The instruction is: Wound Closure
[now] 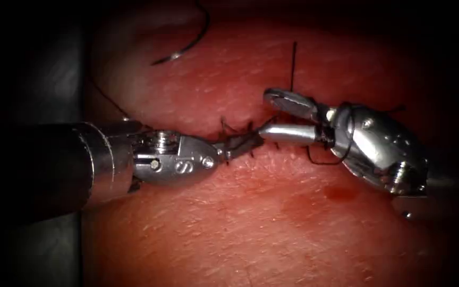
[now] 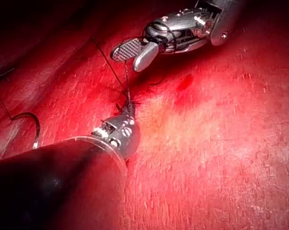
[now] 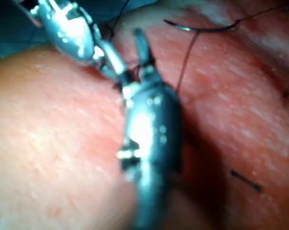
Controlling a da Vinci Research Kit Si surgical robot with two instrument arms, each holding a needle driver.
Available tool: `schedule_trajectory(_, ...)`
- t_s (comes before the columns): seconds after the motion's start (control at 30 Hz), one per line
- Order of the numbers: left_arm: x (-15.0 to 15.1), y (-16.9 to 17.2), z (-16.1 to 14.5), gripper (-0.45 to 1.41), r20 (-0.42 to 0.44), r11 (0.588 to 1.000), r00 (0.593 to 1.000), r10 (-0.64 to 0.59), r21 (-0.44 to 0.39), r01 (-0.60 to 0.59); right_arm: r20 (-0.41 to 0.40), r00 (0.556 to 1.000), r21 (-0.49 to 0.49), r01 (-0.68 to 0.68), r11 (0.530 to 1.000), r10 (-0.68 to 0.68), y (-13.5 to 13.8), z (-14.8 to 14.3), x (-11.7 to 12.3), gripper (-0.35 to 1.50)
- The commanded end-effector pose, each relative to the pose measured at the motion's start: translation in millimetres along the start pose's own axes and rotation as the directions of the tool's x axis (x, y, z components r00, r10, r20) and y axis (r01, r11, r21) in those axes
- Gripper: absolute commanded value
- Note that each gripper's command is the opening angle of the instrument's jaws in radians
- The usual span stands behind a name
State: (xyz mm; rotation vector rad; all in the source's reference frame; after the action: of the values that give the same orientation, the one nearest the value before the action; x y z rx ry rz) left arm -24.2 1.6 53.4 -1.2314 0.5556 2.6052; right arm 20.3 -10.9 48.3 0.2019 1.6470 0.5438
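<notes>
The left tool (image 1: 246, 141) comes in from the left, its jaws shut on the thread at the stitched cut (image 1: 240, 130). The right tool (image 1: 273, 116) stands just right of it with its jaws open, holding nothing. Thread (image 1: 341, 154) is looped around the right tool's wrist, and one strand (image 1: 293, 61) rises straight up behind it. The curved needle (image 1: 187, 47) lies free on the tissue at the far upper left, not in the tissue. In the left wrist view the left tool (image 2: 128, 109) grips the thread (image 2: 113, 72) below the open right tool (image 2: 131, 53). The needle (image 3: 202, 28) trails thread (image 3: 185, 62).
A small spot of red fluid (image 1: 341, 193) lies on the tissue (image 1: 251, 223) below the right tool. Short stitch ends (image 1: 224, 126) stick up along the cut. A cut piece of thread (image 3: 246, 181) lies loose on the tissue. The tissue's left edge (image 1: 83, 234) drops into dark background.
</notes>
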Motion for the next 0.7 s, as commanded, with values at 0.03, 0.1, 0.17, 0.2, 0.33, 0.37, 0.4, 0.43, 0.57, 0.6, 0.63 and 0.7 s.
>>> schedule_trajectory(0.03, 0.1, 0.7, 0.4, -0.45, 0.001, 1.0, 1.0, 0.0, 0.0, 0.0, -0.002, 1.0, -0.015, -0.009, 1.0, 0.009, -0.9, 0.5, -1.3, 0.61)
schedule_trajectory(0.1, 0.5, 1.1, -0.1, -0.45, 0.004, 1.0, 1.0, 0.0, 0.002, 0.0, 0.011, 1.0, -0.049, -0.021, 0.999, 0.022, -0.9, 0.4, -1.4, 0.62)
schedule_trajectory(0.17, 1.0, 1.4, -0.6, -0.45, 0.007, 1.0, 1.0, 0.0, 0.003, 0.0, 0.022, 0.999, -0.074, -0.023, 0.997, 0.024, -0.9, 0.2, -1.5, 0.62)
schedule_trajectory(0.2, 1.2, 1.5, -0.9, -0.45, 0.008, 1.0, 1.0, 0.0, 0.004, 0.0, 0.028, 0.999, -0.09, -0.019, 0.996, 0.022, -0.9, 0.0, -1.5, 0.62)
schedule_trajectory(0.33, 2.6, 2.4, -1.8, -0.45, 0.008, 1.0, 1.0, -0.001, 0.0, 0.001, 0.058, 0.998, -0.154, -0.01, 0.988, 0.019, -0.5, -0.9, -1.5, 0.64)
schedule_trajectory(0.37, 2.8, 2.5, -1.9, -0.45, 0.008, 1.0, 1.0, -0.001, 0.0, 0.001, 0.069, 0.997, -0.164, -0.005, 0.986, 0.017, -0.5, -1.0, -1.6, 0.62)
schedule_trajectory(0.4, 3.2, 2.7, -2.3, -0.45, 0.008, 1.0, 1.0, 0.005, 0.0, -0.005, 0.104, 0.995, -0.185, 0.007, 0.983, 0.012, -0.4, -1.4, -1.8, 0.61)
schedule_trajectory(0.43, 3.2, 2.7, -2.3, -0.45, 0.008, 1.0, 1.0, 0.005, 0.0, -0.005, 0.104, 0.995, -0.185, 0.007, 0.983, 0.012, -0.4, -1.4, -1.8, 0.61)
schedule_trajectory(0.57, 3.6, 2.8, -3.3, -0.45, 0.008, 1.0, 1.0, 0.005, -0.003, -0.005, 0.133, 0.991, -0.208, 0.021, 0.978, 0.007, -0.1, -1.8, -2.3, 0.61)
schedule_trajectory(0.6, 3.6, 2.8, -3.5, -0.45, 0.008, 1.0, 1.0, 0.011, -0.003, -0.011, 0.135, 0.991, -0.212, 0.024, 0.977, 0.005, 0.0, -1.8, -2.4, 0.61)
schedule_trajectory(0.63, 3.7, 2.9, -4.0, -0.45, 0.008, 1.0, 1.0, 0.011, -0.004, -0.011, 0.138, 0.99, -0.219, 0.029, 0.975, 0.002, -0.1, -1.9, -2.8, 0.61)
schedule_trajectory(0.7, 3.9, 2.9, -4.6, -0.45, 0.008, 1.0, 1.0, 0.011, -0.006, -0.011, 0.142, 0.99, -0.221, 0.031, 0.975, 0.001, -0.1, -2.0, -2.9, 0.61)
